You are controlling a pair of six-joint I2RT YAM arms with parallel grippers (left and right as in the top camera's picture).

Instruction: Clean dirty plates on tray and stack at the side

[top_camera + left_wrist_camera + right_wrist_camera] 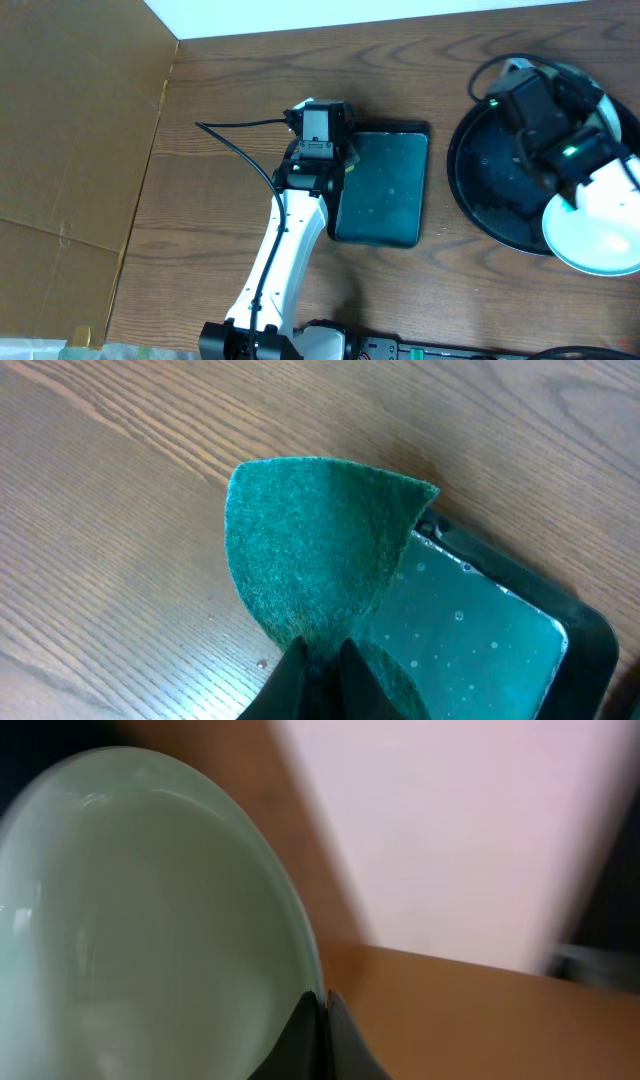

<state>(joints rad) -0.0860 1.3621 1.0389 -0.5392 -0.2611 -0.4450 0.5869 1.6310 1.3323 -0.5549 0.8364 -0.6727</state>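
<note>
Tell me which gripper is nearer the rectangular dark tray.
Left. The left gripper, pinching a green pad, hangs by the rectangular tray; the right gripper grips a pale plate at the round black tray.

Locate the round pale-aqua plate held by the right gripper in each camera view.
Overhead: the round pale-aqua plate is at the upper right, partly hidden behind the right gripper, over the round black tray.
Left wrist: not in it.
Right wrist: it fills the left half, rim pinched by the right gripper.
Shared landmark: the brown wooden table, seen in all three.
</note>
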